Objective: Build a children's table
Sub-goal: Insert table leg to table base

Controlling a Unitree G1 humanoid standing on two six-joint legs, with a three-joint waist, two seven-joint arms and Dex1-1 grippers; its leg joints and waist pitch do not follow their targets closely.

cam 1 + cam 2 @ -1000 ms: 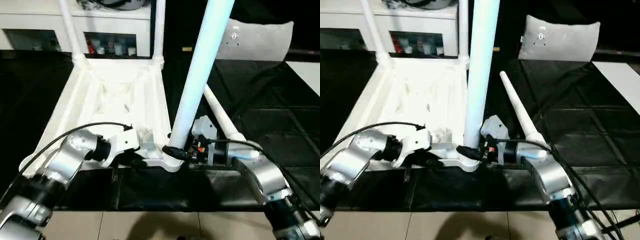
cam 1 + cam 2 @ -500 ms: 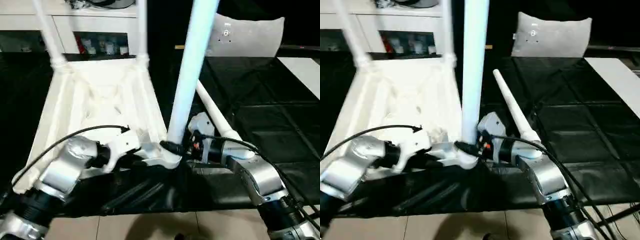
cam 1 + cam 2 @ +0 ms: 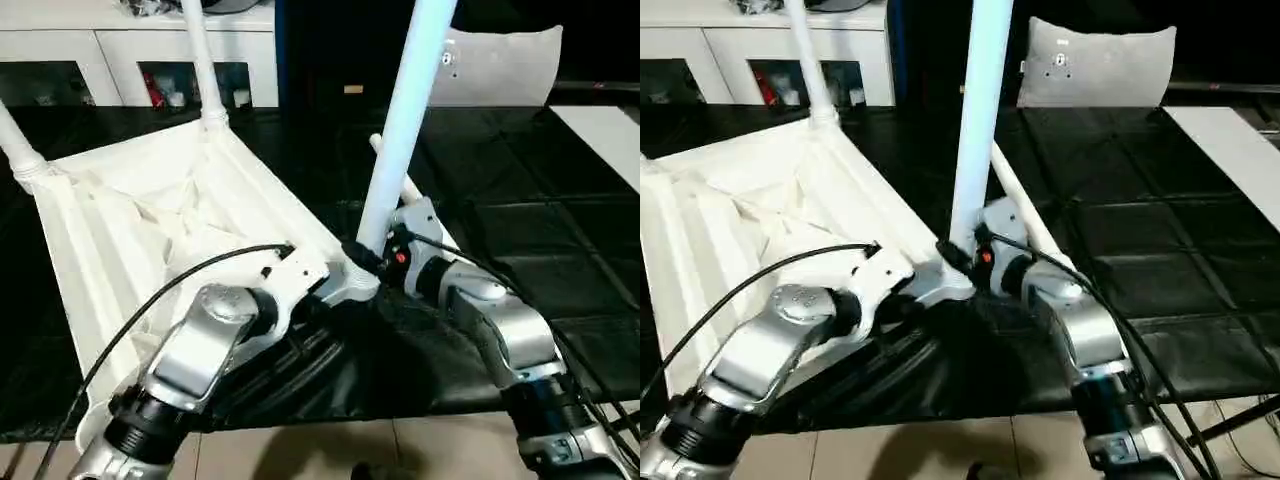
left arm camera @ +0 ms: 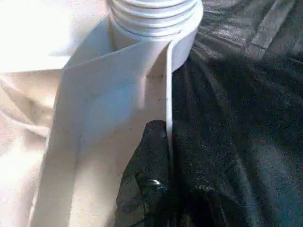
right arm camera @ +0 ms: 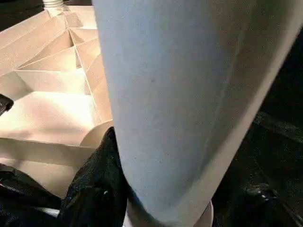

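Lying upside down on the black mat, the white plastic table top (image 3: 150,230) has three white legs in. The right gripper (image 3: 372,262) holds the third leg (image 3: 405,120); the left gripper (image 4: 158,142) pinches the rim. One leg (image 3: 1025,215) still lies loose.

You are looking down at a black, creased sheet (image 3: 520,250) spread over a work table — it carries everything. The upturned table top (image 3: 150,230) lies on it, a loose white leg (image 3: 1025,225) rests beside it, and a grey-white cushion (image 3: 1095,65) sits at the far edge. Pale tiles (image 3: 300,450) show nearest you.
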